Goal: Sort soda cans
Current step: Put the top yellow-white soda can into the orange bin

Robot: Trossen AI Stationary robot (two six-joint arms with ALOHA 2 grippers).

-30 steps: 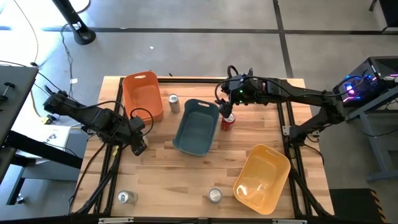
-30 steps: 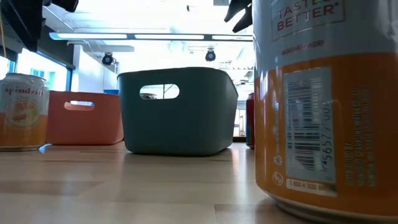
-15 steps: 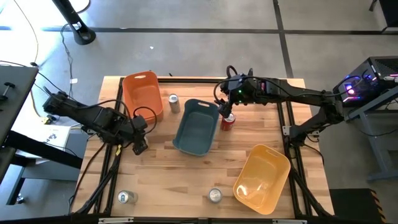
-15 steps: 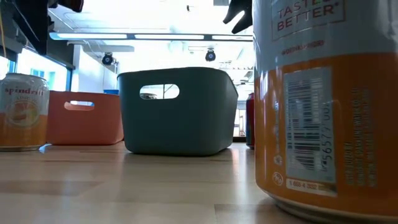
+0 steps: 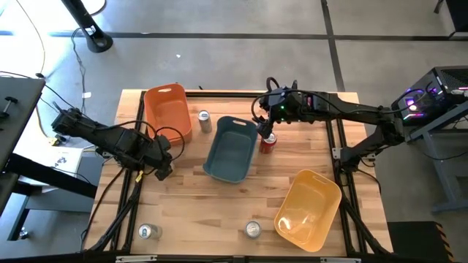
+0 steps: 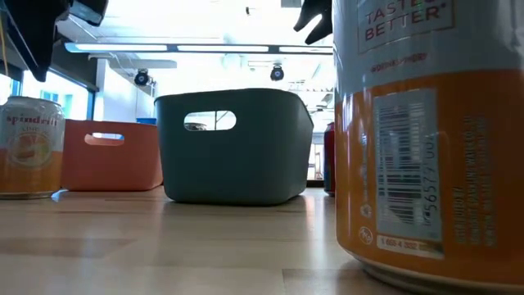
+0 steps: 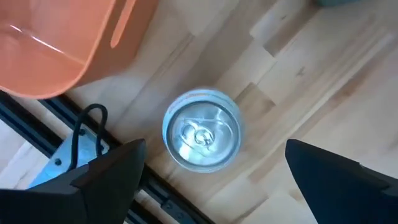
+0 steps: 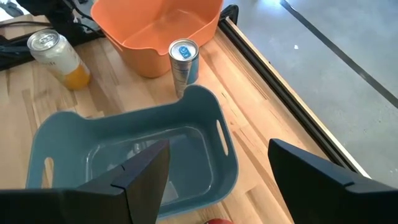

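Hovering wide-open, the left end effector (image 7: 205, 180) hangs over an upright silver can (image 7: 201, 135) near the bench's (image 5: 183, 208) 9 o'clock edge.
The right end effector (image 5: 265, 126), fingers spread, sits above a red can (image 5: 268, 143) at 3 o'clock of the blue-grey bin (image 5: 230, 148). Another can (image 5: 205, 120) stands between that bin and the orange bin (image 5: 168, 109); two cans (image 5: 149, 231) (image 5: 252, 229) stand along the 6 o'clock edge, beside the yellow bin (image 5: 308, 208).

Cans, five in view: red can (image 5: 268, 143), one; silver-topped cans (image 5: 205, 120) (image 5: 149, 231) (image 5: 252, 229) (image 7: 202, 137), four.
Bins, three: orange bin (image 5: 167, 109), blue-grey bin (image 5: 230, 150), yellow bin (image 5: 308, 208).
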